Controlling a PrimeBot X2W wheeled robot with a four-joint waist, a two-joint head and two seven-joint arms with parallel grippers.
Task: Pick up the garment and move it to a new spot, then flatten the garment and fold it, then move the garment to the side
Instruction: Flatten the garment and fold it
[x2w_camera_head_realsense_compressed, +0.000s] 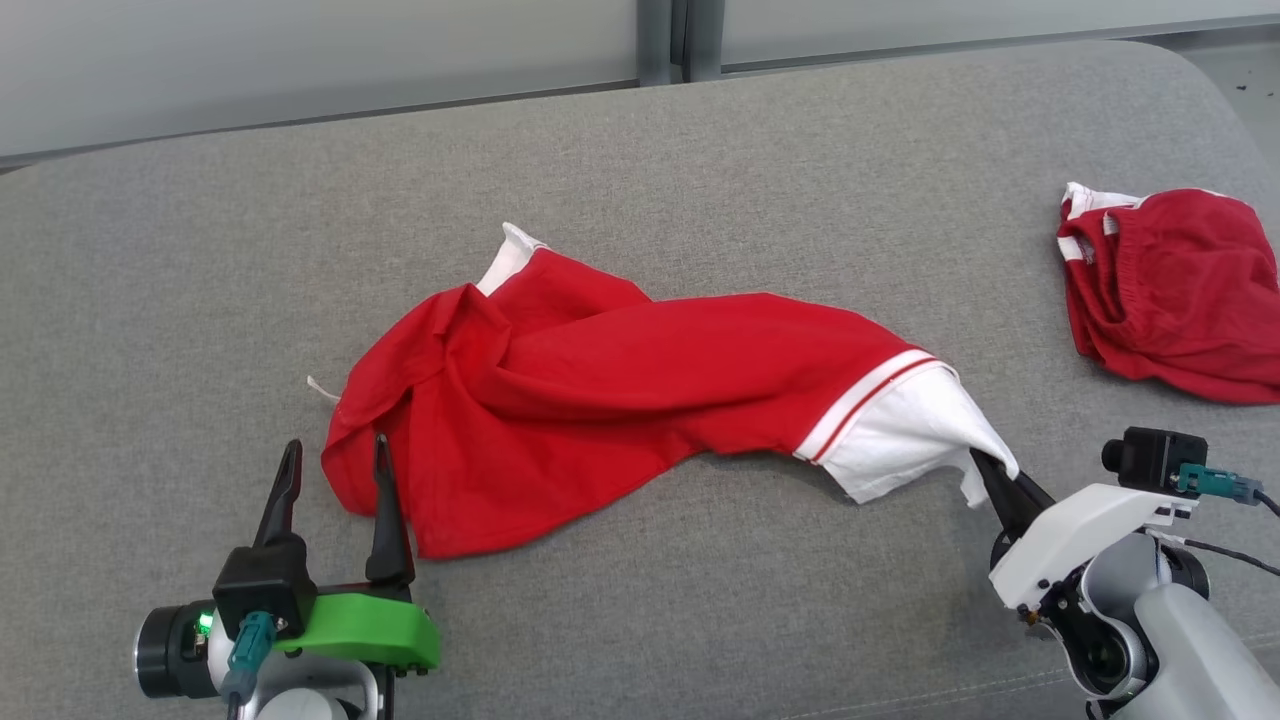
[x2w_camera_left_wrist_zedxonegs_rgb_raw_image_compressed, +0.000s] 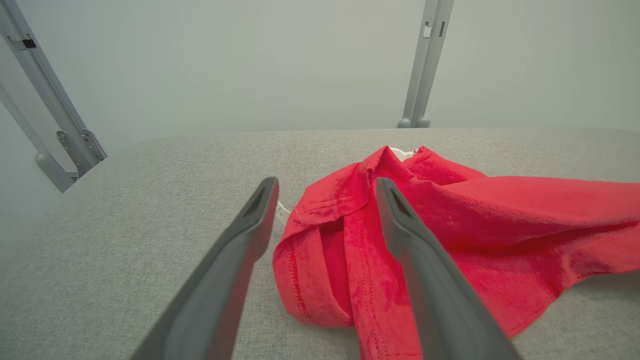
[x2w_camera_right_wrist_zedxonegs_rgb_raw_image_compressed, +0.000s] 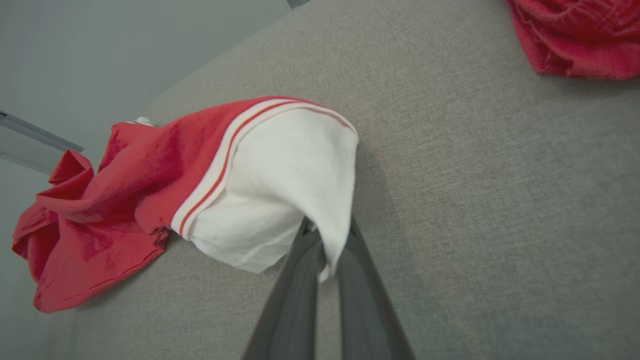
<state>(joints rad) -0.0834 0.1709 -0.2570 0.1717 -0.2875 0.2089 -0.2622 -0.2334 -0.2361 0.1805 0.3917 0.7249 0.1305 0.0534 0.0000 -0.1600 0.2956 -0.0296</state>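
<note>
A red garment (x2w_camera_head_realsense_compressed: 600, 390) with a white, red-striped end lies crumpled and stretched across the grey cushioned surface (x2w_camera_head_realsense_compressed: 700, 150). My right gripper (x2w_camera_head_realsense_compressed: 985, 468) is shut on the garment's white end (x2w_camera_right_wrist_zedxonegs_rgb_raw_image_compressed: 280, 180), which drapes over its fingers (x2w_camera_right_wrist_zedxonegs_rgb_raw_image_compressed: 300, 280) and lifts off the surface. My left gripper (x2w_camera_head_realsense_compressed: 335, 470) stands open at the garment's lower left hem; in the left wrist view the red hem (x2w_camera_left_wrist_zedxonegs_rgb_raw_image_compressed: 320, 260) lies between and under the two fingers (x2w_camera_left_wrist_zedxonegs_rgb_raw_image_compressed: 420, 270), not pinched.
A second red garment (x2w_camera_head_realsense_compressed: 1175, 290) with white trim lies bunched at the right edge of the surface, also seen as red cloth (x2w_camera_right_wrist_zedxonegs_rgb_raw_image_compressed: 575, 35) in the right wrist view. A pale wall with grey posts (x2w_camera_left_wrist_zedxonegs_rgb_raw_image_compressed: 425, 65) runs behind the surface.
</note>
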